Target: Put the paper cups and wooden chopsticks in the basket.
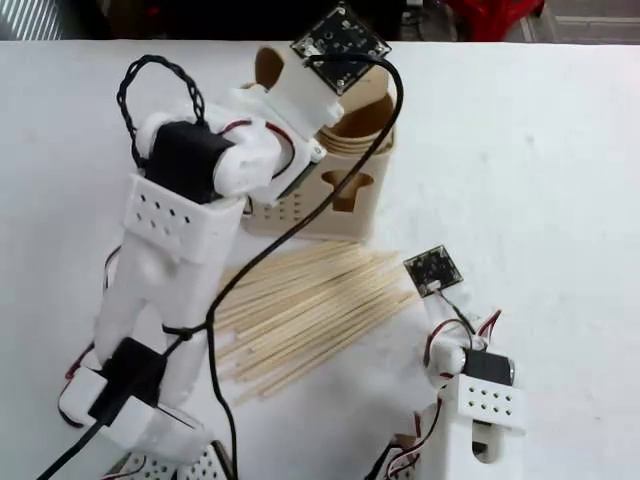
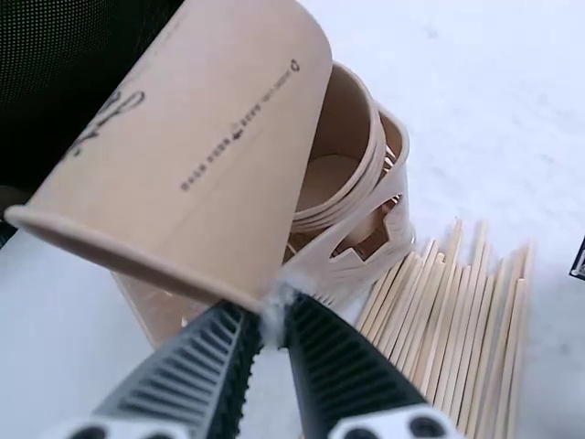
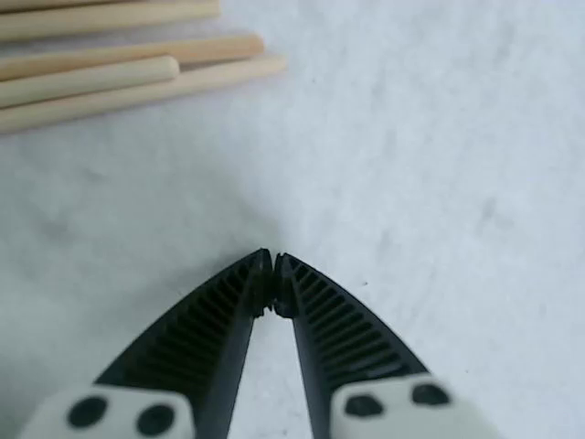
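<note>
Left gripper (image 2: 274, 315) is clamped on the rim of a paper cup (image 2: 192, 155), tilted just above the basket (image 1: 300, 212), likely to drop it onto the nested cups (image 2: 340, 160) inside. Chopsticks (image 1: 310, 305) lie fanned just in front of the basket, not yet loaded. Right gripper (image 3: 274, 283) sits farther in front of the basket, closed and holding nothing. From above, the left wrist hides most of the basket's inside.

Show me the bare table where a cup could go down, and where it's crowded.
Widest bare table: right of the basket and the chopsticks, beyond the right arm. Another patch lies left of the left arm. Crowded: the strip between basket and chopsticks, overhung by the left arm.
</note>
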Robot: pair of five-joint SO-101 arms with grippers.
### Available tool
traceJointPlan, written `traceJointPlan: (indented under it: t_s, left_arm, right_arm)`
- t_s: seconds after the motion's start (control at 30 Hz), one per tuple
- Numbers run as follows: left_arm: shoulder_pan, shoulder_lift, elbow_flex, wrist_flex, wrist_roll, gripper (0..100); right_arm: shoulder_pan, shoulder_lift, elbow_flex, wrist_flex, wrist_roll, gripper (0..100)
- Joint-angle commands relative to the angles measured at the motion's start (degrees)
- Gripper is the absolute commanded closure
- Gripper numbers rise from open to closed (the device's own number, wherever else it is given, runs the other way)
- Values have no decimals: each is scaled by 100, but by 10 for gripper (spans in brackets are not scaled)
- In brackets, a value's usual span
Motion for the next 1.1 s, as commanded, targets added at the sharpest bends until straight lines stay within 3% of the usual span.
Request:
traceJointPlan:
  t_s: [0.0,0.23,0.4,0.83,1.07]
  left_arm:
    - [-4,-31,-141,-70,35,976]
    - [-13,-31,-141,-26,18,972]
    - [-251,-31,-141,44,18,879]
    - [-338,13,-976,-9,88,876]
    - [-330,13,-677,0,53,876]
  right_arm:
    - [-4,-75,-35,-92,0,981]
    - [-4,-75,-35,-92,0,981]
    - [-4,-75,-35,-92,0,981]
    - [-4,-75,-35,-92,0,981]
    - [-4,-75,-35,-92,0,981]
